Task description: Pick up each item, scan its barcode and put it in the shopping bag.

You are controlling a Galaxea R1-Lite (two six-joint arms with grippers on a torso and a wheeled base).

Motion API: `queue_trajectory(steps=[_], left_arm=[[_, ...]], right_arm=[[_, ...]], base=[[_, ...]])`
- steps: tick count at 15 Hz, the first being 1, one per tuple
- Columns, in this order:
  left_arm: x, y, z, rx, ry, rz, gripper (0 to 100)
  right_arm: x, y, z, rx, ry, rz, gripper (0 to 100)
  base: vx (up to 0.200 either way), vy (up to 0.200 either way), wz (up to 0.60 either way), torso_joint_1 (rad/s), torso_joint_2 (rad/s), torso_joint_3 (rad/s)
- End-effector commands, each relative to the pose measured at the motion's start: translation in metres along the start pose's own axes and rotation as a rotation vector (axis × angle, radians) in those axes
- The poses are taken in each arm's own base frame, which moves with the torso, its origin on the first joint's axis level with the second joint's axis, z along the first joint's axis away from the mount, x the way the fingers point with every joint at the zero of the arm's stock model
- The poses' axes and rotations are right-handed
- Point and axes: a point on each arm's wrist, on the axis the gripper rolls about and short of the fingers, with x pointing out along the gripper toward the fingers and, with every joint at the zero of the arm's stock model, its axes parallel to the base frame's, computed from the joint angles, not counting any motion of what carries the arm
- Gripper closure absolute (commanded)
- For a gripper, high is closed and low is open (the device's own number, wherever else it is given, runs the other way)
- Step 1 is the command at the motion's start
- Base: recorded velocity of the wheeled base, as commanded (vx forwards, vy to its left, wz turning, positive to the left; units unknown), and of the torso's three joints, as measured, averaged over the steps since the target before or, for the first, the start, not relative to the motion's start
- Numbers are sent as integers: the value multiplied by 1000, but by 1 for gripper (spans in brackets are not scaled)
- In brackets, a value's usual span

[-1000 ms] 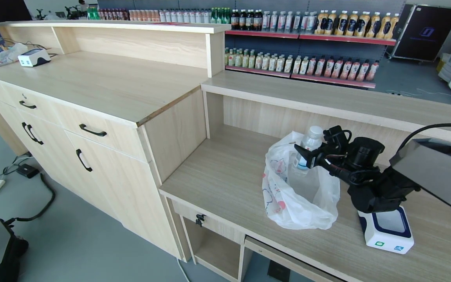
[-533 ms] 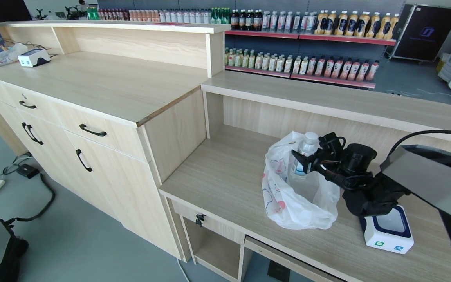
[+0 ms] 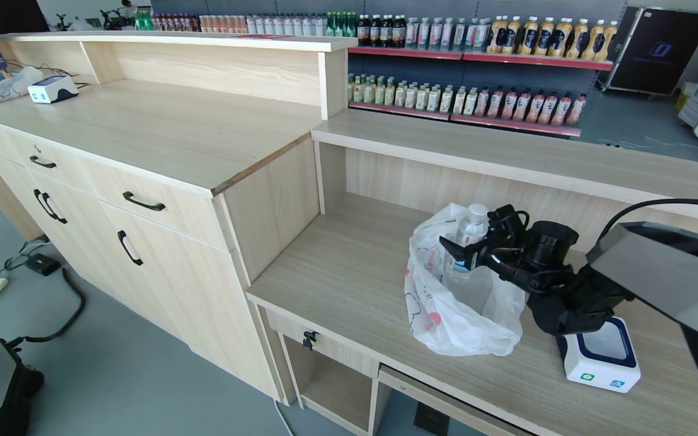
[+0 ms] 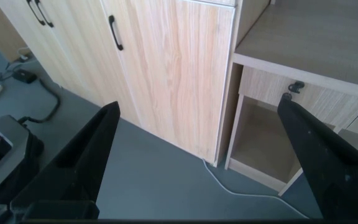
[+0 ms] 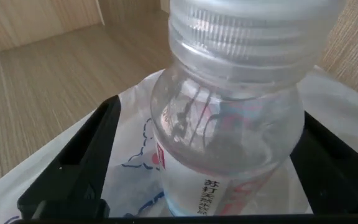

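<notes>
right gripper (image 3: 465, 247) opening to release water bottle (image 3: 472, 224), standing upright in the bag | bottle in mouth of white shopping bag (image 3: 446, 318), beside barcode scanner (image 3: 597, 363) | left gripper (image 4: 197, 109) fingers apart, parked over floor, likely out of the way

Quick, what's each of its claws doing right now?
Left gripper: open, holding nothing.
Right gripper: opening to release the water bottle, at the mouth of the shopping bag.
</notes>
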Motion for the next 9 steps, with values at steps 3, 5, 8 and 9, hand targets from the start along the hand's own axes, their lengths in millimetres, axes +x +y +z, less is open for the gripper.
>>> queue_trajectory(steps=[3, 5, 8, 9], left_arm=[[0, 0, 0, 0, 0, 1, 0], [0, 0, 0, 0, 0, 1, 0], [0, 0, 0, 0, 0, 0, 0], [0, 0, 0, 0, 0, 1, 0]], right_arm=[[-9, -4, 45, -1, -52, -10, 0], [-26, -1, 85, -4, -49, -3, 0], [-82, 26, 147, -18, -5, 44, 0], [-125, 42, 178, -99, 19, 58, 0]], base=[[0, 0, 0, 0, 0, 0], [0, 0, 0, 0, 0, 0], [0, 0, 0, 0, 0, 0], [0, 0, 0, 0, 0, 0]])
